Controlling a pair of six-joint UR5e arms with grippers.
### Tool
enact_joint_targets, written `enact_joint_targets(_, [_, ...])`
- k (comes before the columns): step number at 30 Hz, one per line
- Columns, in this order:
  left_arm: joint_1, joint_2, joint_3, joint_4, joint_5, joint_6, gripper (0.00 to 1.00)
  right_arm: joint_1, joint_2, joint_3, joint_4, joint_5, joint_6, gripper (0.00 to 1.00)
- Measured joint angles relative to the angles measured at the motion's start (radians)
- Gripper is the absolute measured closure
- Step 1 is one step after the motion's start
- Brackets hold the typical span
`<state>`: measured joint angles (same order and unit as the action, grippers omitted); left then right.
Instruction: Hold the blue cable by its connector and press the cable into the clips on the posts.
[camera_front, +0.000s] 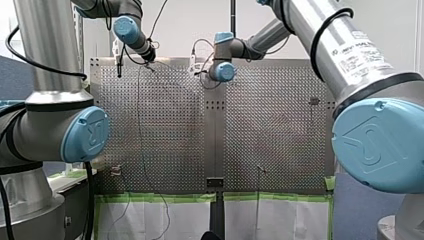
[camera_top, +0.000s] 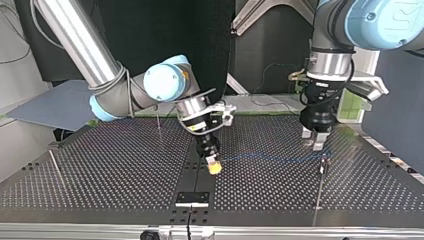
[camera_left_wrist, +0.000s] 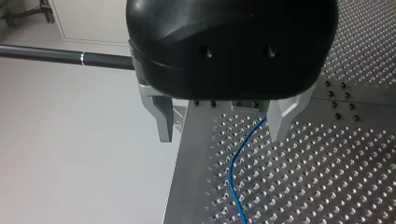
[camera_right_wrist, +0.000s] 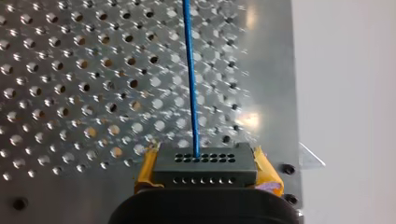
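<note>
Presently, my right gripper (camera_right_wrist: 206, 168) has its yellow pads pressed against both sides of the black connector (camera_right_wrist: 205, 176), which it pinches firmly. The blue cable (camera_right_wrist: 190, 70) leaves the connector's face and runs straight ahead over the perforated table (camera_top: 100, 170). My left gripper (camera_left_wrist: 222, 123) has its metal fingers spread and holds nothing. The cable rises between them, close to one finger, toward a small fitting under the palm that is too dim to identify.

Progress: the holding step is judged complete. In the top view the cable stretches low across the table from the connector, at the central seam, to the post (camera_top: 319, 190) beneath my left gripper, toward the table's edge farthest from the arm bases. Whether the cable sits in that post's clip cannot be told. Two further posts, one near the edge by the arm bases (camera_top: 158, 117) and one toward a side edge (camera_top: 56, 170), carry no cable. Most of the pressing is therefore judged outstanding.

Pose: my right arm reaches in with the wrist canted, its gripper angled down at the seam. My left arm's wrist hangs upright, with the gripper pointing straight down just above the post top.
</note>
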<state>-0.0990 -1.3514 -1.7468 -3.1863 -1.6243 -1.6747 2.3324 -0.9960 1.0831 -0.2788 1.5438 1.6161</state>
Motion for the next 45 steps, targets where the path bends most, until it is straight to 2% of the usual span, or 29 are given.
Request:
enact_joint_targets(6, [-0.010, 0.000, 0.000, 0.000, 0.001, 0.003, 0.00, -0.002, -0.049, 0.049, -0.008, 0.008, 0.000, 1.00])
enact_joint_targets(10, [-0.020, -0.002, 0.001, 0.000, 0.010, 0.015, 0.00, -0.004, -0.065, 0.077, -0.009, 0.008, 0.000, 1.00])
enact_joint_targets(18, [-0.038, -0.043, 0.012, -0.003, 0.036, 0.049, 0.00, -0.009, -0.064, 0.087, -0.010, 0.007, -0.001, 1.00])
enact_joint_targets(27, [-0.050, -0.100, 0.026, -0.018, 0.005, 0.118, 0.00, -0.020, -0.060, 0.087, -0.009, 0.006, -0.001, 1.00])
enact_joint_targets(39, [-0.071, -0.099, 0.030, -0.017, -0.001, 0.220, 0.00, -0.036, -0.058, 0.104, -0.009, 0.011, -0.005, 1.00])
enact_joint_targets(45, [-0.081, -0.082, 0.030, -0.026, -0.016, 0.228, 0.00, -0.039, -0.057, 0.107, -0.010, 0.011, -0.005, 1.00])
